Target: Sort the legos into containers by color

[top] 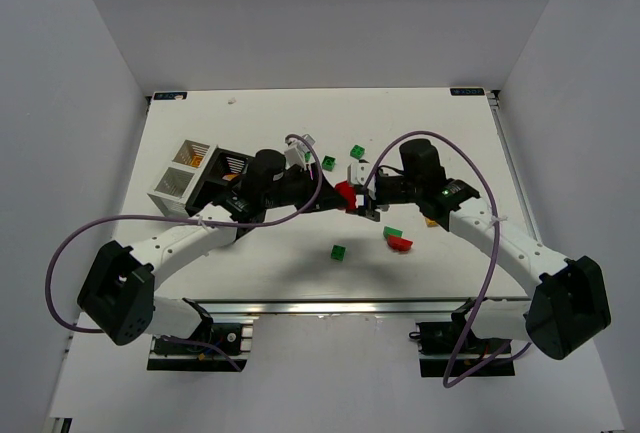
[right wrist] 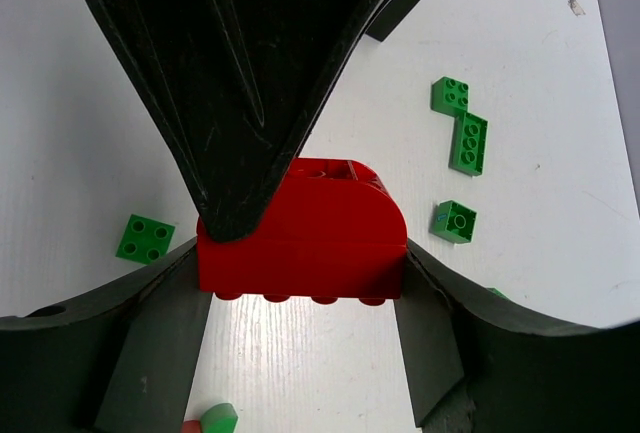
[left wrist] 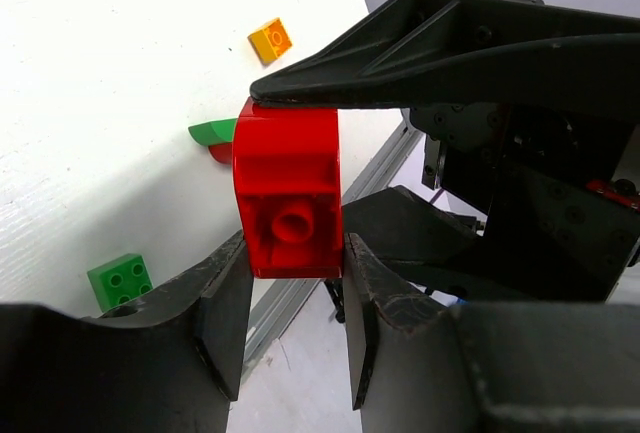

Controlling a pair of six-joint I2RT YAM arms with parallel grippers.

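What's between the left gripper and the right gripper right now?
A red brick. The left gripper and the right gripper each have their fingers closed against it, which shows best in the two wrist views.

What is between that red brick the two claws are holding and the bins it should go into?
No loose brick lies on that path. The red brick hangs mid-table, pinched by the left claw and the right claw; the bins sit to its left. Only the left arm's own wrist lies between them.

Glossy red plastic brick [left wrist: 290, 203], scuffed matt black fingers [left wrist: 225, 323], matt white grained tabletop [left wrist: 100, 103]
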